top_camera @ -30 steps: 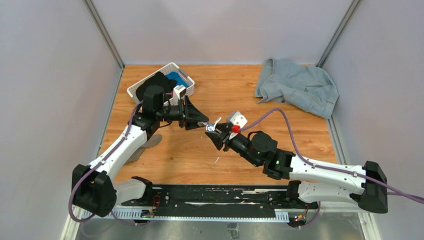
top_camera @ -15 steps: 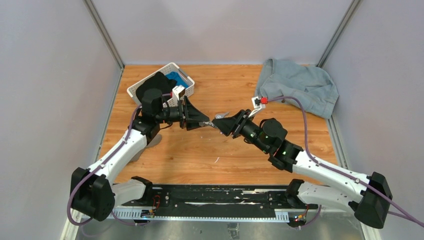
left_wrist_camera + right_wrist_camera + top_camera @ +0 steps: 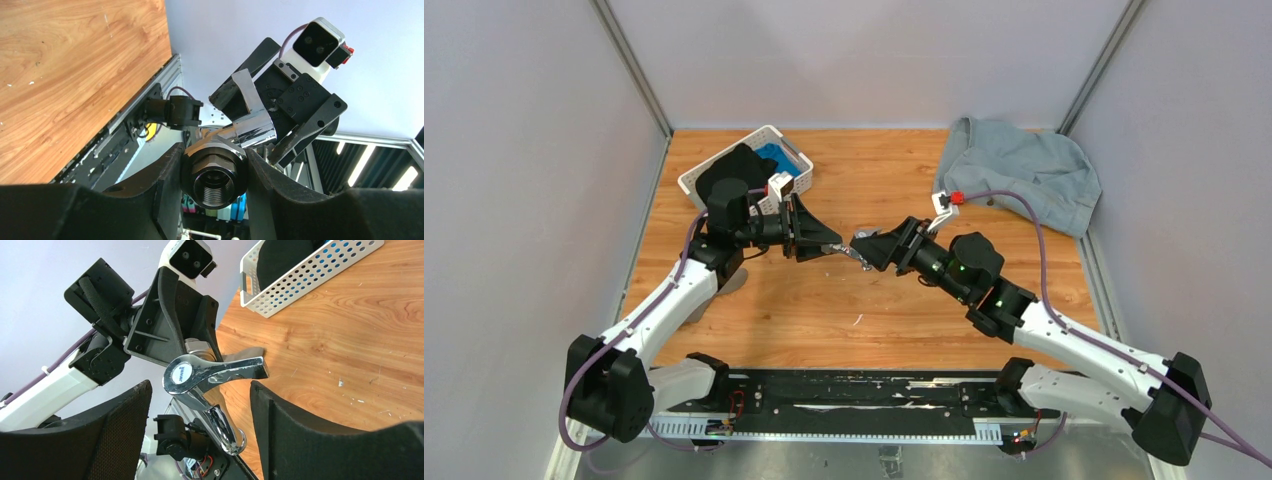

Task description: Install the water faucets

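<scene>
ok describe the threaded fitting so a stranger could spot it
Over the middle of the wooden table, the left gripper clamps a stubby grey fitting. Unlike the shiny tap against it, it's dull, with a threaded bore.

site: robot lab cell | grey panel walls | aluminium frame posts | wooden tabletop

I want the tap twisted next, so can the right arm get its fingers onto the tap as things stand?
Probably yes. The right fingers stand open either side of the tap, nothing else in the gap, while the left fingers clamp the threaded fitting behind it.
</scene>
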Tool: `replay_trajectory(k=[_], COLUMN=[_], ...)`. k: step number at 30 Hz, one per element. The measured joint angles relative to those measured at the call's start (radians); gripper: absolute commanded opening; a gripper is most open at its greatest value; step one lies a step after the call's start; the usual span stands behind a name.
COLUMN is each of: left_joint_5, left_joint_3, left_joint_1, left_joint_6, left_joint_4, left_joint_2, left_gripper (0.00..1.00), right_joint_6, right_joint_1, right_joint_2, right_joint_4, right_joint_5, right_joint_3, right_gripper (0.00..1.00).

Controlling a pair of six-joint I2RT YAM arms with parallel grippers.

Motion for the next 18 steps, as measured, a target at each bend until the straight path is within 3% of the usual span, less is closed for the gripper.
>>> replay_trajectory(k=[5, 11, 18], left_joint_5=[0.0, 0.0, 0.0], left_joint_3=[0.0, 0.0, 0.0], left_joint_1=[0.0, 0.0, 0.0], left_joint_6=[0.0, -0.002, -0.001], left_joint_4=[0.0, 0.001, 0.001], left_joint_2=[0.0, 0.0, 0.0], left_gripper=[0.0, 0.0, 0.0], right_joint_6=[0.0, 0.0, 0.025], right_joint_1=[-0.002, -0.002, -0.004], right_joint_2=[-0.021, 0.014, 0.069], right_joint_4=[-0.014, -0.008, 0.017], right_joint_5=[-0.001, -0.033, -0.07], right_joint_3=[0.0, 0.0, -0.001], right_gripper=[0.58, 0.57, 0.25])
